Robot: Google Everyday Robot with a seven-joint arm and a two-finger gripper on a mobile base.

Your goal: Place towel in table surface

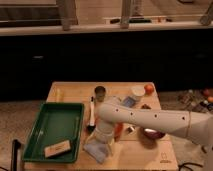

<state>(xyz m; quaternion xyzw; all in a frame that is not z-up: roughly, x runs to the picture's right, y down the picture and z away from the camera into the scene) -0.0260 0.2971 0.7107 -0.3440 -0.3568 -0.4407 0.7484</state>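
Observation:
A pale blue-grey towel (96, 150) lies crumpled on the wooden table (70, 93), near the front edge, just right of the green tray. My gripper (102, 137) hangs at the end of the white arm (155, 120), which reaches in from the right. It is right above the towel and hangs a little clear of its top.
A green tray (52, 127) holding a tan sponge-like block (57, 148) fills the table's left front. A dark brush (91, 116), a metal can (100, 93), a white bowl (138, 91), an orange fruit (149, 88), a blue packet (129, 101) and a dark red bowl (151, 133) stand around the arm.

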